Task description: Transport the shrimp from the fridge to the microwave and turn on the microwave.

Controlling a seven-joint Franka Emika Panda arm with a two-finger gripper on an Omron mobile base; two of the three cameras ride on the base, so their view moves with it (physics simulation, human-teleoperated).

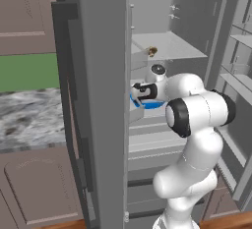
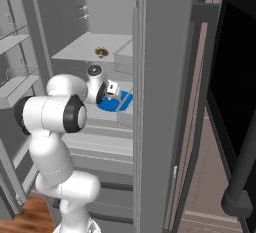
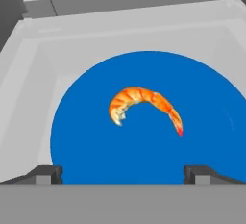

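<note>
The shrimp (image 3: 144,107), a small curved orange crescent, lies near the middle of a round blue plate (image 3: 86,136) in a pale grey tray inside the open fridge (image 1: 103,100). My gripper (image 3: 124,174) hovers over the plate, open, its two dark fingertips (image 3: 45,172) spread wide with nothing between them and apart from the shrimp. From the base, the white arm reaches into the fridge, with the gripper (image 1: 136,95) over the blue plate (image 1: 152,105), also seen from the other side as gripper (image 2: 119,95) and plate (image 2: 111,105). A black glass door with a dark bar handle (image 2: 245,162), by its look the microwave, stands at the right.
A small brown lump (image 1: 152,51) sits on the shelf above the plate. The fridge doors (image 2: 160,77) stand open on both sides of the arm, with door bins (image 1: 238,71) close by. A marble counter (image 1: 29,115) and brown cabinets lie left of the fridge.
</note>
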